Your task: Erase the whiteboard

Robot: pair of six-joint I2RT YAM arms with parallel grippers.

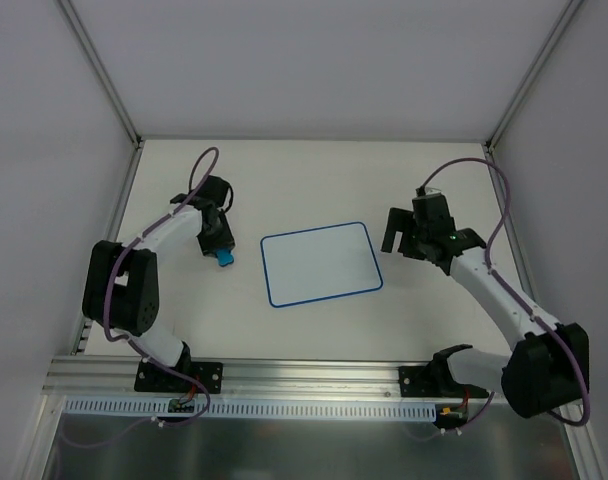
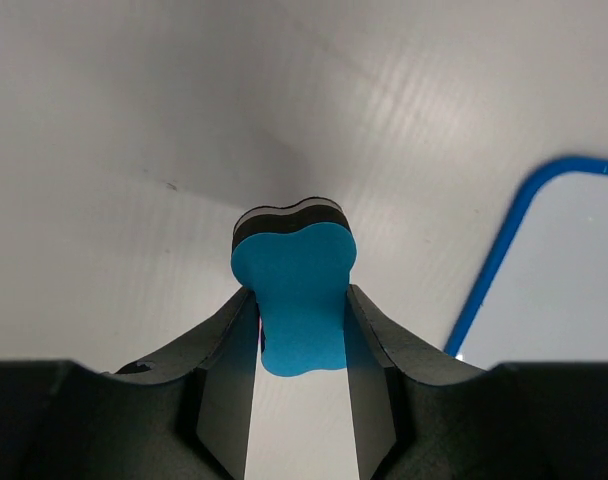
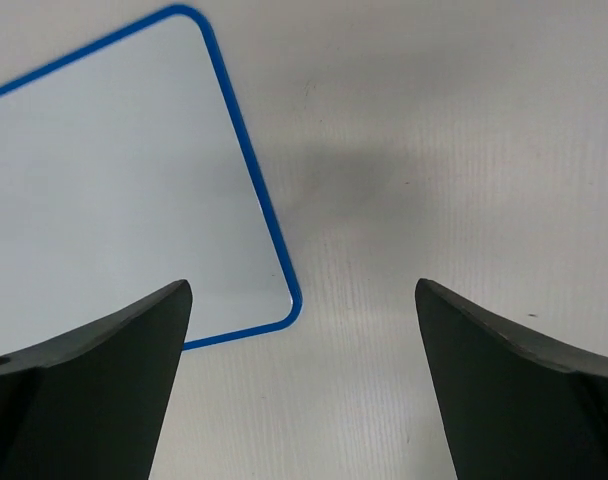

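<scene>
The whiteboard point(image 1: 319, 263), white with a thin blue border, lies flat at the table's middle with no drawing visible on it. My left gripper point(image 1: 220, 250) is just left of the board, shut on a bright-blue eraser block point(image 2: 296, 295) with a black felt underside, held low over the table. The board's corner shows at the right in the left wrist view point(image 2: 564, 270). My right gripper point(image 3: 302, 300) is open and empty, hovering off the board's right edge point(image 3: 114, 170); it also shows in the top view point(image 1: 396, 238).
White walls and grey frame posts point(image 1: 99, 70) enclose the table on three sides. A slotted metal rail point(image 1: 284, 405) runs along the near edge by the arm bases. Bare white tabletop point(image 1: 314, 175) surrounds the board.
</scene>
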